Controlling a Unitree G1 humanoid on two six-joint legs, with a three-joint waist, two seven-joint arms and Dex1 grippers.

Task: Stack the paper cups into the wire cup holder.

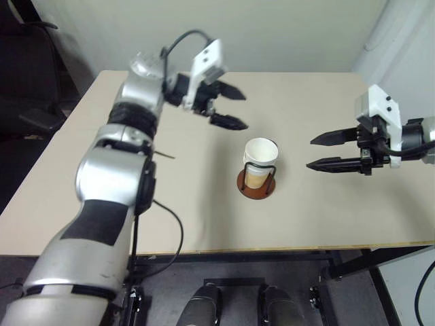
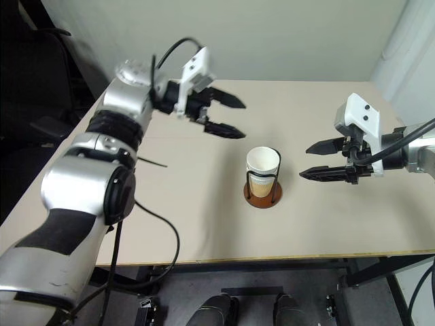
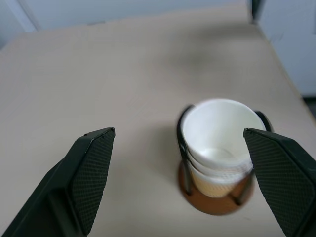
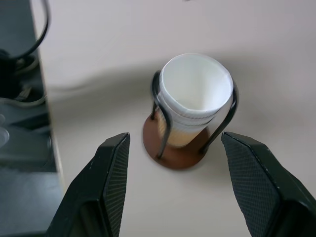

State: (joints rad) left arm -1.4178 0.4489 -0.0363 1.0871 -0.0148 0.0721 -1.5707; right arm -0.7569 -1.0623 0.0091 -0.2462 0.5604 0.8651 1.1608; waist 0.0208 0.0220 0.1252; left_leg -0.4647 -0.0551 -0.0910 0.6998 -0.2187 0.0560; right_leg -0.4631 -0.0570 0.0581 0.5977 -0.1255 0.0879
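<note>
The paper cups (image 1: 260,157) sit nested one inside another in the wire cup holder (image 1: 257,182), their white rims layered at the top and the tan lower part of the outer cup showing between the black wire loops. The holder's reddish-brown disc base rests flat on the beige table (image 1: 204,217), near the middle of the tabletop and a little toward the robot's right. The stack stands upright, with the wire loops rising around it to about rim height.

The left gripper (image 1: 230,106) hangs above the table up and to the left of the cups, well apart from them, its two black fingers spread wide with nothing between them. The right gripper (image 1: 325,151) hovers to the right of the holder, near it but not touching, its fingers parted and empty, pointing toward the cups
</note>
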